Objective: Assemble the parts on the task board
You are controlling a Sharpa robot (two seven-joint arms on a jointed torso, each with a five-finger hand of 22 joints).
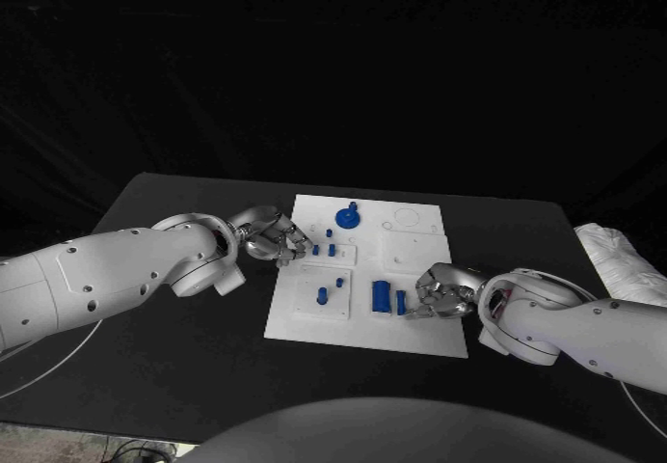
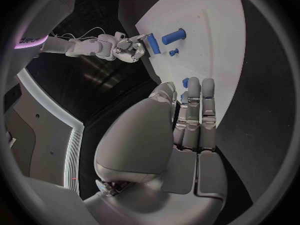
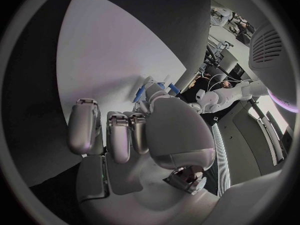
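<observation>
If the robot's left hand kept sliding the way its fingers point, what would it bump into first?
Probably the small blue pegs just beyond the left hand, on the task board; depth is hard to judge.

We saw a black table (image 1: 181,328) carrying the white task board (image 1: 364,323) at its middle, the board lying flat with its long side running away from the robot. Off the table's right edge we noted a crumpled white cloth (image 1: 619,260); whether it touched the table we could not tell.
</observation>
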